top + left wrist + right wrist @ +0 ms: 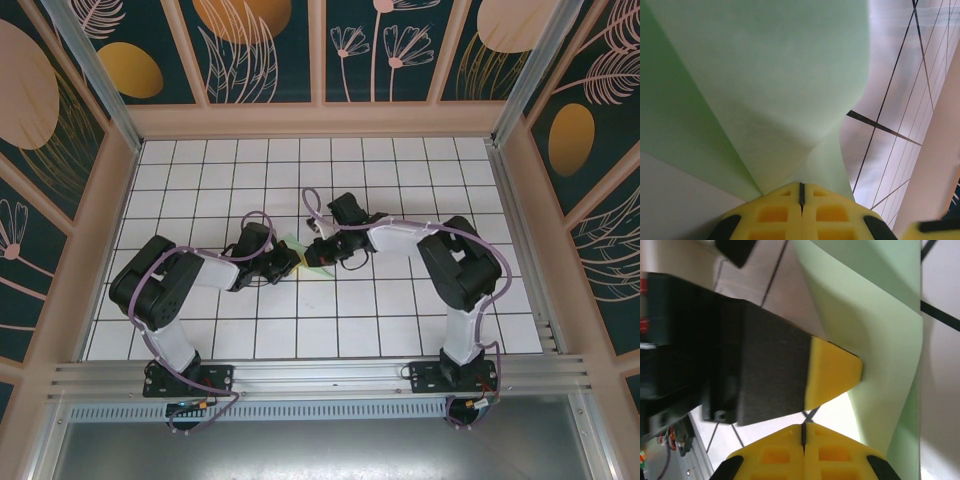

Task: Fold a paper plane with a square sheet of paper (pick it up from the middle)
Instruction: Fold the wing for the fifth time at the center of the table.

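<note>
Left gripper point(801, 194) is clamping the square sheet of paper point(770, 90); right gripper point(803, 432) is sitting closed beside it, grasp unclear.

The sheet of paper point(770, 75) is thin, plain and pale mint green. It bends in soft curves with one flap folded behind, narrowing to a pinch in the left tool point(801, 189), above the middle of the surface point(400, 170).

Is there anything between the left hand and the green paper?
Nothing visible stands between them. The left hand is shut on the square sheet of paper, which fans out directly from its closed fingertips.
</note>
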Robot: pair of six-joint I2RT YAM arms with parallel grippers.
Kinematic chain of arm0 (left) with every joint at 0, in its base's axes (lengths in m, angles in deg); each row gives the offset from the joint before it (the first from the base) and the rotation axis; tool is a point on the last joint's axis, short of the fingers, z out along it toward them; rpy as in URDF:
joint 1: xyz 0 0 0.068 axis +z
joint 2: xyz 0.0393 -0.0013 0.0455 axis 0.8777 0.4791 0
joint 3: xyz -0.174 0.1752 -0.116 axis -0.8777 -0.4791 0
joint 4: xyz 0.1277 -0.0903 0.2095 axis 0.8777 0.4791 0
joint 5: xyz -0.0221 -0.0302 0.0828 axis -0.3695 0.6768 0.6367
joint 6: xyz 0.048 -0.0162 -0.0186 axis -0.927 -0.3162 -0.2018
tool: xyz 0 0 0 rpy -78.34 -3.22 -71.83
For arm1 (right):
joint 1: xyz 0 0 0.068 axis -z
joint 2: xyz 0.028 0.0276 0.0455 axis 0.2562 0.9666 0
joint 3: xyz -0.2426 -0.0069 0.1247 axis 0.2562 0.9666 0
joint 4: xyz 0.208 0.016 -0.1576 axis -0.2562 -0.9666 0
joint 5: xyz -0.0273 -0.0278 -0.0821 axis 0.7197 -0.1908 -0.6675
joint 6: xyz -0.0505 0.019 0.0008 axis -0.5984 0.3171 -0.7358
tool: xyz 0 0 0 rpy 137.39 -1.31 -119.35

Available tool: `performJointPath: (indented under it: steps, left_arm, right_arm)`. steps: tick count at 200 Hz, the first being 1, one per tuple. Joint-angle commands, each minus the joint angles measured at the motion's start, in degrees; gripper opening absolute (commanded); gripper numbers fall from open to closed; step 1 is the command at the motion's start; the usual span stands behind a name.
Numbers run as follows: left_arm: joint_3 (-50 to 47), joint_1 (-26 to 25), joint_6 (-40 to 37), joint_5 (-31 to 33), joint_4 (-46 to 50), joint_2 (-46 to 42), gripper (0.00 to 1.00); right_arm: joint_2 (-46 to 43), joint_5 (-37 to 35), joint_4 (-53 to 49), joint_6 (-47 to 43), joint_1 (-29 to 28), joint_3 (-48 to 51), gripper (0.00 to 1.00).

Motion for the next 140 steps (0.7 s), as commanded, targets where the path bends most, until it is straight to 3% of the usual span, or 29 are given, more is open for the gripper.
performJointPath:
  steps: [1,140]
  left_arm:
    - [-0.14,0.56,-1.74,3.95,5.97,1.69,0.05]
    - [0.98,0.52,-2.65,6.63,11.25,2.45,0.04]
  right_arm:
    - [2.13,-2.45,-1.53,1.01,0.24,-1.36,0.03]
    - [2.58,-5.63,-6.39,-3.28,0.67,-0.4,0.03]
